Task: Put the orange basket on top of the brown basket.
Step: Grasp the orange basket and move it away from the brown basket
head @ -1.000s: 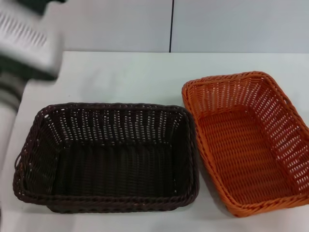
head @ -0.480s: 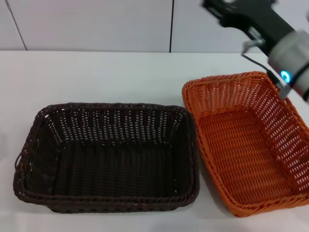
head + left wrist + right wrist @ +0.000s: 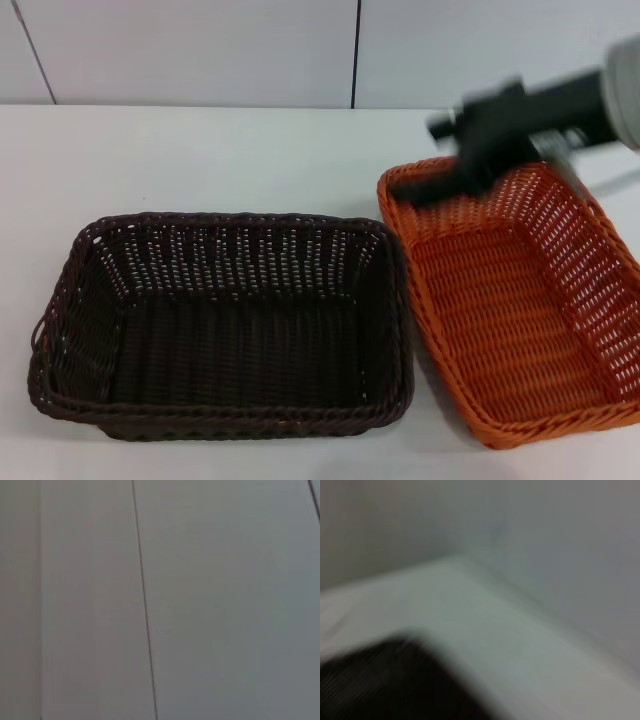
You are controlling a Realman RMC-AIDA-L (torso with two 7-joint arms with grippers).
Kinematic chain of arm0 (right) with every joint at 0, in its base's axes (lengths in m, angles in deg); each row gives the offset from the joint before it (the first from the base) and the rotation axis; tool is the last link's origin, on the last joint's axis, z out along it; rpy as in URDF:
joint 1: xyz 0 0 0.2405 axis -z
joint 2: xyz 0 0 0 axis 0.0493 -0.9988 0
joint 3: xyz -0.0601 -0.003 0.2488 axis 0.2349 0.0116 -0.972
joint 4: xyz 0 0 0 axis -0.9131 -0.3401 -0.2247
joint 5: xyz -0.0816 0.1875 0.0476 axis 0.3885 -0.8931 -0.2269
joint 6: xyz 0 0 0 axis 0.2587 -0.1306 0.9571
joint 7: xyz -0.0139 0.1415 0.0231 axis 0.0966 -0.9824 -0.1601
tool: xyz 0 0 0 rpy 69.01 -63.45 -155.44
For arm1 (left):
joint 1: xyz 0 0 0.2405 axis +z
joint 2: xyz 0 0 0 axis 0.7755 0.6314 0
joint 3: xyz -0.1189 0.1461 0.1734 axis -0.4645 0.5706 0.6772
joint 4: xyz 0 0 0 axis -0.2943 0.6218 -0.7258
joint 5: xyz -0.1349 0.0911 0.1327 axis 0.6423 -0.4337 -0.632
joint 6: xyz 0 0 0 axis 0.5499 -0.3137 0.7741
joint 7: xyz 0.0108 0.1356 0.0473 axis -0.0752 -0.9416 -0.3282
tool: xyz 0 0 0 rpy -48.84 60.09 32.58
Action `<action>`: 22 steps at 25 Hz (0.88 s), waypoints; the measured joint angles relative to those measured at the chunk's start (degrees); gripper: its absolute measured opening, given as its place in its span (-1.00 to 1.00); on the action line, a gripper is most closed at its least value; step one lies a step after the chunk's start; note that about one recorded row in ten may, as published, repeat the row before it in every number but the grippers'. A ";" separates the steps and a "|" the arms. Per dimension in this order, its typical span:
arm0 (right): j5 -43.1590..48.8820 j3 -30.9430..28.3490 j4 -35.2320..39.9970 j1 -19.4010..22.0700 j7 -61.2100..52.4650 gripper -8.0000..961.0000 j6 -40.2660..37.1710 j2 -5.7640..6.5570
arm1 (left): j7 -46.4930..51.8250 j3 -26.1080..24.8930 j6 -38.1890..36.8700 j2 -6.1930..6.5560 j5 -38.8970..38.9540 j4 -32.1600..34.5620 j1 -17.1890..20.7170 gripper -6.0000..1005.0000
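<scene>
The orange basket (image 3: 520, 300) sits on the white table at the right, open side up. To its left, almost touching it, the brown basket (image 3: 225, 325) also lies open side up. My right arm reaches in from the right, blurred by motion. Its gripper (image 3: 442, 186) hangs over the far left corner of the orange basket's rim. In the right wrist view a dark blur of the brown basket (image 3: 385, 680) shows against the table. My left gripper is out of view; the left wrist view shows only wall.
The white table (image 3: 220, 160) stretches bare behind the brown basket up to a grey panelled wall (image 3: 200, 50). The orange basket's right side runs past the picture's right edge.
The right arm has swung in from the right to the orange basket's far rim. The left arm, seen at the upper left one second ago, has left the view. Neither basket has moved.
</scene>
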 joint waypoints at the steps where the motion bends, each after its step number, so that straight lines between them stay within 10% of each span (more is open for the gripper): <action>1: -0.24 -2.87 0.02 -1.36 1.97 0.70 -7.21 -0.48 | 0.00 0.00 0.00 0.00 0.00 0.00 0.00 0.34; 9: 1.03 -8.25 -2.21 -2.54 8.67 0.70 -30.91 0.97 | 0.02 -0.10 3.07 -0.03 2.63 0.28 -0.59 0.34; 22: 9.06 -2.51 -8.52 -0.72 11.13 0.70 -32.90 -0.53 | 0.23 0.41 4.98 -0.07 3.52 0.25 -1.67 0.34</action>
